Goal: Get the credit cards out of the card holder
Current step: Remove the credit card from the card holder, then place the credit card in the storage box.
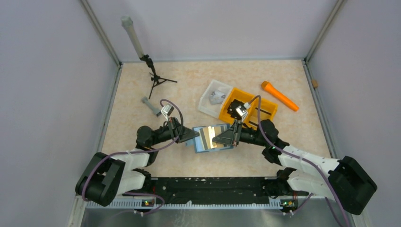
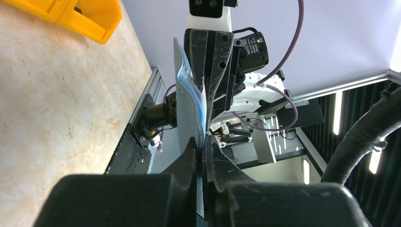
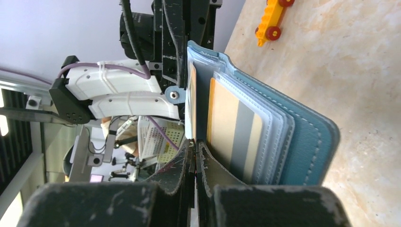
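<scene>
Place: robotics lab; a walled test cell
Walls: plain pale panels [image 1: 47,94] on 3 sides; metal corner posts [image 1: 100,33]
Bench: beige marbled tabletop [image 1: 127,94]; black mounting rail [image 1: 213,185] along its near edge
Rig: 2 arms, the left arm [image 1: 124,165] and the right arm [image 1: 307,163], bolted side by side on that rail
Fixture: small black tripod [image 1: 157,81] holding a grey rod
Beyond the cell: strip lights [image 2: 336,112] against a dark ceiling; more metal framing

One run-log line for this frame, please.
left tool: shut on card holder edge | right tool: shut on its inner leaf | striped card: in sleeve, not out
</scene>
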Available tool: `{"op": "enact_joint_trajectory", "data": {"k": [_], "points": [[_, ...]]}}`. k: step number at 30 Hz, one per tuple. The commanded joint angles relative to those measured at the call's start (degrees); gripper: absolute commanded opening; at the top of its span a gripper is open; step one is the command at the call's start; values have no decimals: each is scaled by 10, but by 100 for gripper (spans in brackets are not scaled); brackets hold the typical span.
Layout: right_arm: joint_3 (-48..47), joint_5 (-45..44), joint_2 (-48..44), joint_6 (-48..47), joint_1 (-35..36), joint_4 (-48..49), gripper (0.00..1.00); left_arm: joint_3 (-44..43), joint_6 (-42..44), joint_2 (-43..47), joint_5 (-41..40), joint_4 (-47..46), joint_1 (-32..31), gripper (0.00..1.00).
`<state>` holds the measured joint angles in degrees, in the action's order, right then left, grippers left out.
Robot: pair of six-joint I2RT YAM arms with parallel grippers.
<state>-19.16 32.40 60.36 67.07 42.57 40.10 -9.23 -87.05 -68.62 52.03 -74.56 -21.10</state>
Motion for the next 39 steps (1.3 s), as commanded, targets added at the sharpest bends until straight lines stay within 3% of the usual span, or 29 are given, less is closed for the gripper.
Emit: {"op": "enact_joint_trajectory", "data": {"k": [1,14,17,21,25,30,35,39], "points": [[-23,-8,-42,-38,-24,-57,0,-10,23,13,-7,0,6,0],[-100,-17,-103,-226,-109,-330,0,-29,135,60,-7,222,26,0],[-173,-94,-96,-335,-110,-477,0,-48,208,89,-18,360,26,0],[-269,-209,-74,-479,-110,-609,0,-77,266,124,-24,459,26,0],[-297,-216,-97,-653,-110,-631,0,-105,306,132,-18,520,26,0],[-300,-344,-129,-830,-110,-642,0,-115,313,134,-1,529,26,0],[-331,-487,-78,-919,-110,-688,0,-130,330,144,7,563,26,0],[-329,-538,-44,-974,-110,-684,0,-141,353,156,5,603,26,0]]}}
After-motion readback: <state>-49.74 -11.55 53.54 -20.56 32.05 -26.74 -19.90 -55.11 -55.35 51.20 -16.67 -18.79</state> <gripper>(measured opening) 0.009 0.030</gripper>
